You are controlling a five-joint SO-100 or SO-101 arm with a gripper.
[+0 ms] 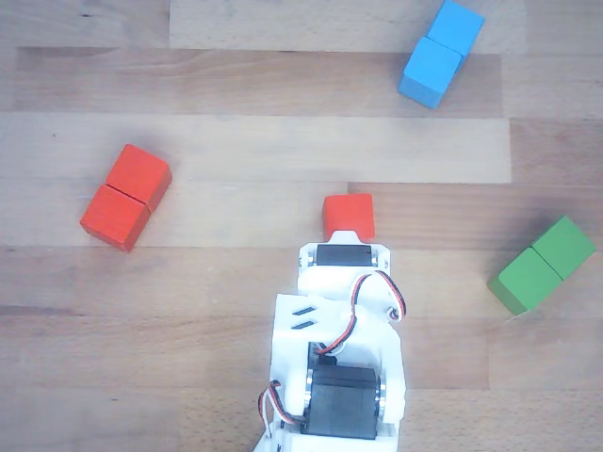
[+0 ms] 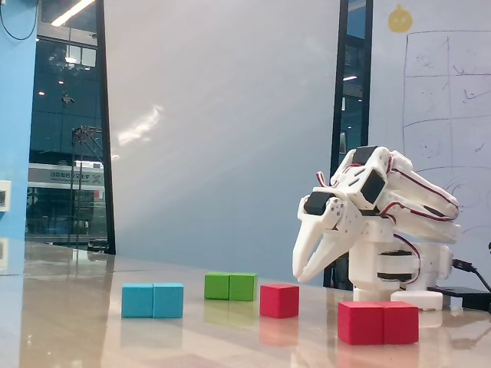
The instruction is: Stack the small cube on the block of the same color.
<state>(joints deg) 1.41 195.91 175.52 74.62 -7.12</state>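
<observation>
The small cube (image 1: 349, 215) is red-orange and rests on the wooden table just beyond the arm's wrist; the fixed view shows the small cube (image 2: 278, 300) at table centre. The block of the same color (image 1: 125, 197) lies far left in the other view, and near the front right as the red block (image 2: 378, 322) in the fixed view. My gripper (image 2: 300, 276) points down, hovering just above and beside the small cube, shut and holding nothing. In the other view the wrist body hides the fingertips.
A blue two-cube block (image 1: 441, 53) lies at the top right and a green two-cube block (image 1: 542, 266) at the right. In the fixed view the blue block (image 2: 153, 300) and green block (image 2: 230, 286) sit left of the cube. The arm base (image 2: 391, 268) stands at the right.
</observation>
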